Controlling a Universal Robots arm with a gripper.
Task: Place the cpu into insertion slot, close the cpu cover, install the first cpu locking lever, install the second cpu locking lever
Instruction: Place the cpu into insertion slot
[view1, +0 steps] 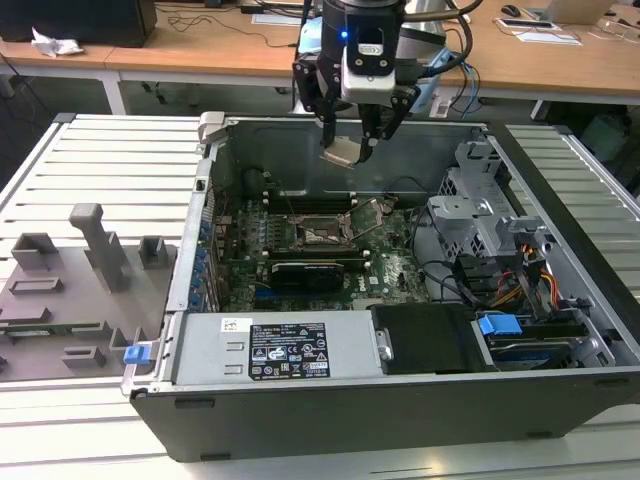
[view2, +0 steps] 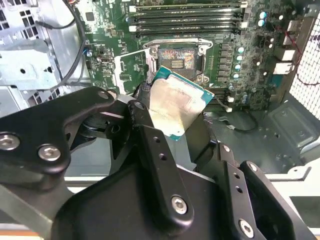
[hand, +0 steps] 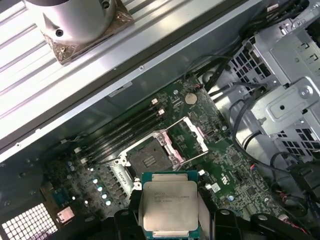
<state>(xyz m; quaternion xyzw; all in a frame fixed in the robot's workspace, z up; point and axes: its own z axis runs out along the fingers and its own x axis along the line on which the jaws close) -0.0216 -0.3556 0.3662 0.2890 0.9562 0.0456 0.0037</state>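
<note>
Exterior view shows the gripper (view1: 348, 143) above the open computer case (view1: 330, 410), its 2 fingers (view1: 326, 128) clamped on the cpu (view1: 340, 153), which hangs in the air well above the motherboard (view1: 390, 265). In the first wrist view the insertion slot (hand: 147, 159) lies bare, and the cpu cover (hand: 191, 136) stands swung open beside it. The fingers pinch the chip on 2 opposite edges, leaving its pale metal top showing in both wrist views. It looks light, thin and stiff, so a gentle squeeze should do, though its smooth edges could slip or let it tilt. Its underside and the socket contacts are probably fragile, so the edges seem the only safe hold.
</note>
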